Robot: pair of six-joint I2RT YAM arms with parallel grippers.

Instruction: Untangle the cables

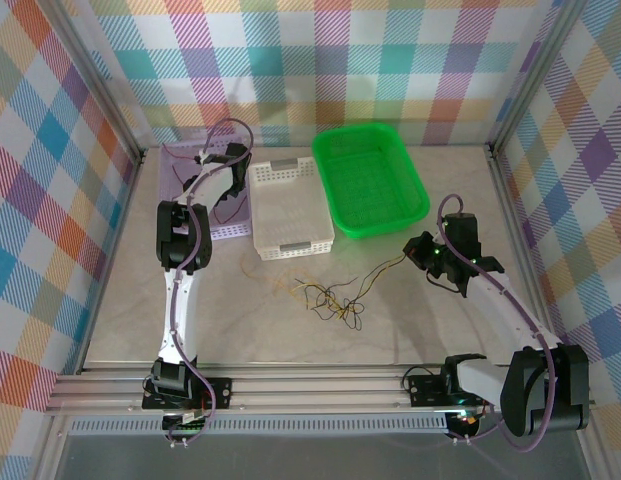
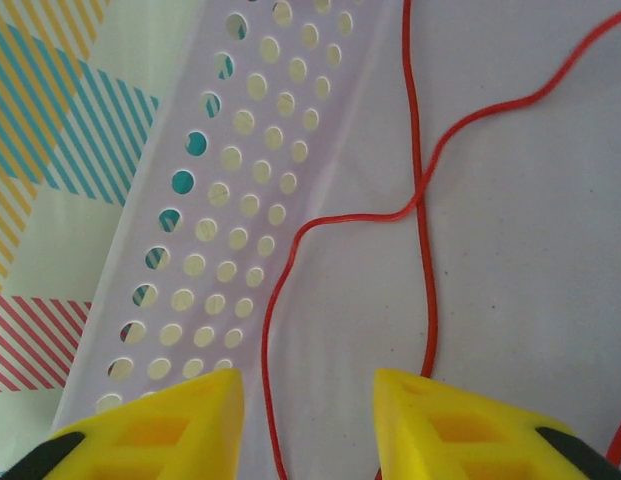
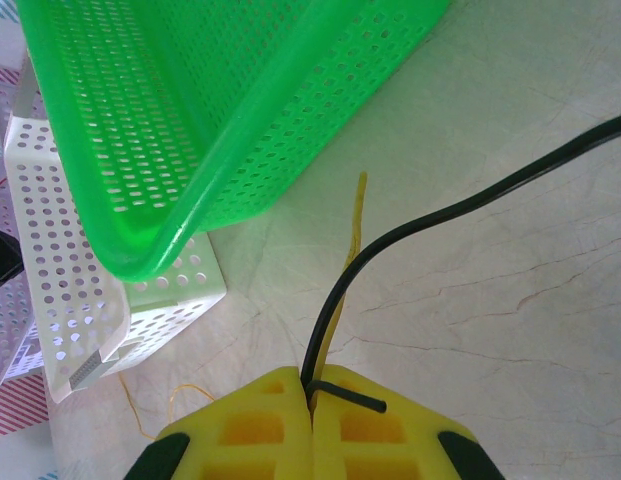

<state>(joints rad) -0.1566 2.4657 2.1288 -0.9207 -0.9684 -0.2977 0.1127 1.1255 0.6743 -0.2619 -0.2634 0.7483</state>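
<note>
Baskets line the far half of the desk [image 1: 120, 320]: a lilac basket [image 1: 177, 160] on the left, a white basket [image 1: 290, 215] just beside its right edge, and a green basket [image 1: 370, 180] against the white one's right side. The left hand [image 2: 308, 395] hangs inside the lilac basket close to its perforated far wall, fingers parted and clasping nothing. A red cable [image 2: 422, 200] lies looped on the basket floor and runs between them. Near of the white basket, the tangled cables [image 1: 330, 298] lie on open desk, with bare surface to their left and toward the near edge. The right hand [image 3: 312, 385], near the green basket's near right corner, is closed tight on a black cable [image 3: 440, 215]. A yellow cable [image 3: 356, 215] runs to the same fingertips.
</note>
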